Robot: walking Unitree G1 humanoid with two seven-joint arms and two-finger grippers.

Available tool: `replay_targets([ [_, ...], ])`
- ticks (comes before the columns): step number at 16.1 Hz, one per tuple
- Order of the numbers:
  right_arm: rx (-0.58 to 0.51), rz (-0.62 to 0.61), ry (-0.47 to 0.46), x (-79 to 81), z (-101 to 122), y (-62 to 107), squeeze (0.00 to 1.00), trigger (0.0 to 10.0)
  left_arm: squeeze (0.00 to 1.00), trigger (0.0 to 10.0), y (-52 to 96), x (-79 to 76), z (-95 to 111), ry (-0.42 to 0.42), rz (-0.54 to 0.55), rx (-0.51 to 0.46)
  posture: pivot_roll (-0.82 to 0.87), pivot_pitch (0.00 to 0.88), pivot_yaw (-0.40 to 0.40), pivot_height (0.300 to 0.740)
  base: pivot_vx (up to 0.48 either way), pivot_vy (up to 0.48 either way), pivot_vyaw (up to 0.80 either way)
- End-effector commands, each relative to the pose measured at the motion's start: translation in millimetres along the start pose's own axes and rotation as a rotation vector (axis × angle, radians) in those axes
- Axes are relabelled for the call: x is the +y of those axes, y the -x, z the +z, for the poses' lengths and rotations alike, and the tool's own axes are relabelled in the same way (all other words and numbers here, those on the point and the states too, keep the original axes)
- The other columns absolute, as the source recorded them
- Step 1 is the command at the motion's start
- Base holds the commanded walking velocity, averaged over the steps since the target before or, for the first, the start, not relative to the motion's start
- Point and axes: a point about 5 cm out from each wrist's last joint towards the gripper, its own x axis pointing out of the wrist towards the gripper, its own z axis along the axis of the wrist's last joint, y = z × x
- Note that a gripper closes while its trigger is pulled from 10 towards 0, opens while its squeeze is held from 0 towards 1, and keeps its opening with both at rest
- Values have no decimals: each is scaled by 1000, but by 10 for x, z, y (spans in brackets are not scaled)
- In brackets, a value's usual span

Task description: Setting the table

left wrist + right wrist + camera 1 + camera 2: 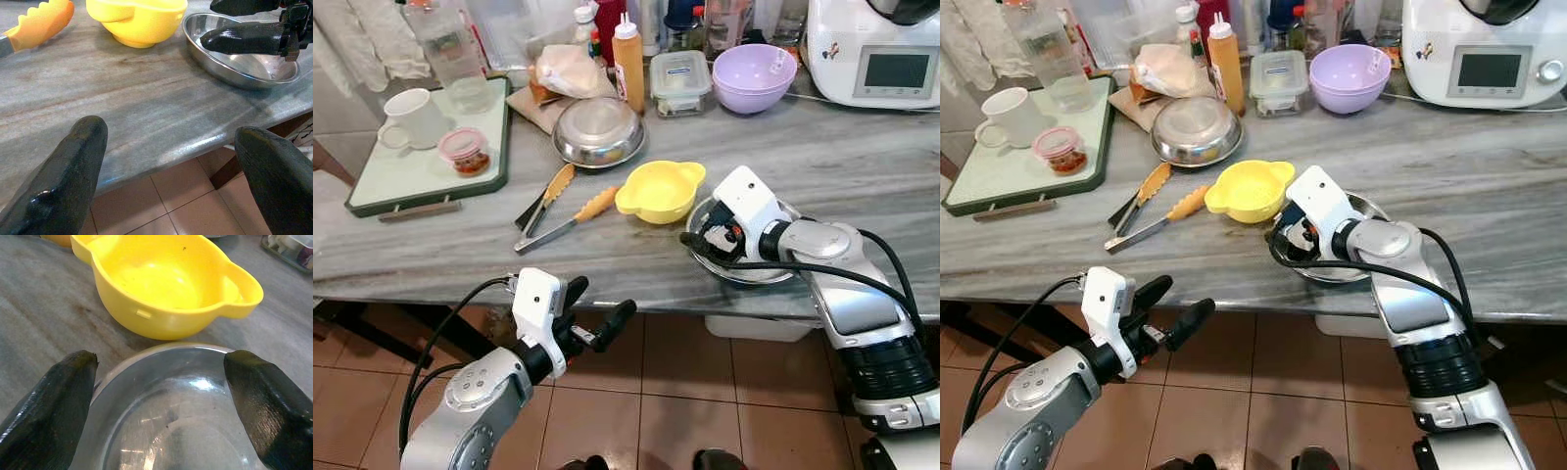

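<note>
I've got the right pincer spread open right over the shallow round steel bowl at the grey marble worktop edge, yellow two-handled plastic bowl just beyond its tips; left pincer open, farther off, below the edge.

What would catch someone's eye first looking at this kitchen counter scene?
Probably the bright yellow bowl near the middle of the grey counter, right beside a steel bowl at the front edge. The right tool hovers open over that steel bowl, both fingers above it. The left tool hangs open below the counter edge, over the tiled floor.
</note>
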Motion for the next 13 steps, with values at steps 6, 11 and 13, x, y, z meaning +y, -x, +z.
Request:
replay_targets([
  [6,5,-27,58,-75,26,216,0,10000,0,10000,47,39,-76,8,27,30,-279,172,116,740,0,0,0],
  [11,110,-4,63,-4,-214,278,0,10000,0,10000,22,18,-88,11,5,38,-293,180,127,740,0,0,0],
  [13,120,8,52,30,-246,254,0,10000,0,10000,24,-1,-93,14,-13,43,-291,185,126,740,0,0,0],
])
